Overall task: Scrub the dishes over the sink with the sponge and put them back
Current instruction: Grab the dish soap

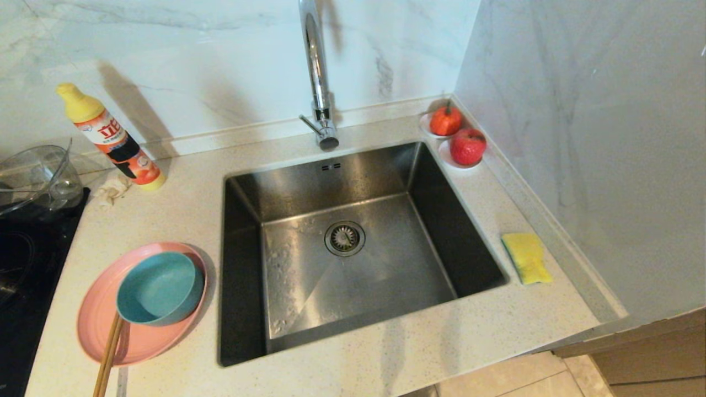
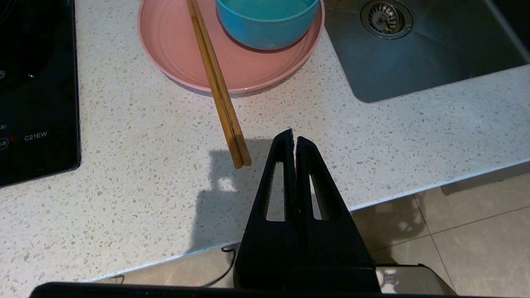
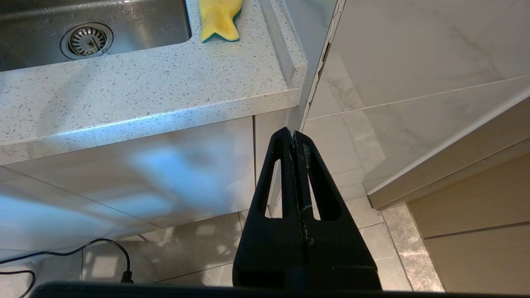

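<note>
A pink plate (image 1: 105, 325) lies on the counter left of the sink (image 1: 386, 275). A teal-blue bowl (image 1: 160, 289) sits on it, and wooden chopsticks (image 1: 108, 353) lean over its near rim. The yellow sponge (image 1: 527, 258) lies on the counter right of the sink. Neither arm shows in the head view. My left gripper (image 2: 294, 135) is shut and empty above the counter's front edge, just short of the chopsticks (image 2: 215, 80), the plate (image 2: 174, 49) and the bowl (image 2: 265, 25). My right gripper (image 3: 292, 133) is shut and empty, low before the cabinet, with the sponge (image 3: 218, 17) far off.
A chrome faucet (image 1: 317, 77) rises behind the sink. A detergent bottle (image 1: 110, 138) and a glass bowl (image 1: 36, 176) stand at the back left beside a black cooktop (image 1: 27, 275). Two red fruits (image 1: 458, 135) sit in the back right corner. A marble wall (image 1: 595, 138) borders the right.
</note>
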You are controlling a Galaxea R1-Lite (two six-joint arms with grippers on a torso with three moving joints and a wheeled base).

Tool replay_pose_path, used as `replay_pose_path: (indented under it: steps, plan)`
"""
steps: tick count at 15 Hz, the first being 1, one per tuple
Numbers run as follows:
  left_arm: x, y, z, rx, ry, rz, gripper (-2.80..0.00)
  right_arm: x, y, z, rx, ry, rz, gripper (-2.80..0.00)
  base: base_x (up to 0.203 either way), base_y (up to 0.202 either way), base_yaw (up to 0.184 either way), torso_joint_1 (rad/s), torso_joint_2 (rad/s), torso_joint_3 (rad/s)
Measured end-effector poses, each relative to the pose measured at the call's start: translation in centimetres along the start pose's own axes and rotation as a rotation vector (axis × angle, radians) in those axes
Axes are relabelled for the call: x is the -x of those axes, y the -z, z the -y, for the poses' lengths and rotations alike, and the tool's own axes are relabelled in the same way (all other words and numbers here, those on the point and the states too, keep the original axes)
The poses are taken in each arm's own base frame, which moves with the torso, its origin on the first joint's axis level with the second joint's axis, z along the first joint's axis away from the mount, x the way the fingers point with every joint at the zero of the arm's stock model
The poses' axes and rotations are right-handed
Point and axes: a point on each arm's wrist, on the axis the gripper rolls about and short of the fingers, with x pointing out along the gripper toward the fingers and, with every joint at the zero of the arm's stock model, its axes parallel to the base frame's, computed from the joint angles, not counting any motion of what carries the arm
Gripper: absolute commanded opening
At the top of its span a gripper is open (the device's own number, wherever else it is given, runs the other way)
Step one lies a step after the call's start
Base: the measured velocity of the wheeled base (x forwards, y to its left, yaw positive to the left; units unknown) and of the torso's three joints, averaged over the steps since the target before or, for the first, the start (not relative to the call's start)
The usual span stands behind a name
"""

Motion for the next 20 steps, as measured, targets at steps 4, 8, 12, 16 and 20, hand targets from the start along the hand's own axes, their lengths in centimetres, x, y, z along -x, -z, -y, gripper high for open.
replay_pose_path:
  steps: [4,8,12,16,20]
  plan:
    - [0.0,0.0,0.0,0.0,0.0,0.0,-2.8,0.0,-0.01,0.0,0.0,-0.001,0.001,-2.8,0.0,0.0,0.0,0.0,0.0,0.0]
    - [0.0,0.0,0.0,0.0,0.0,0.0,-2.8,0.0,-0.01,0.0,0.0,0.0,0.001,-2.8,0.0,0.0,0.0,0.0,0.0,0.0]
    - [0.0,0.0,0.0,0.0,0.0,0.0,-2.8,0.0,-0.01,0.0,0.0,0.0,0.001,-2.8,0.0,0.0,0.0,0.0,0.0,0.0]
    - [-0.03,0.01,0.0,-0.002,0.0,0.004,-2.8,0.0,-0.01,0.0,0.0,0.0,0.001,-2.8,0.0,0.0,0.0,0.0,0.0,0.0]
    - [-0.06,0.05,0.0,-0.007,-0.001,0.004,-2.8,0.0,-0.01,0.0,0.0,-0.001,0.001,-2.8,0.0,0.0,0.0,0.0,0.0,0.0]
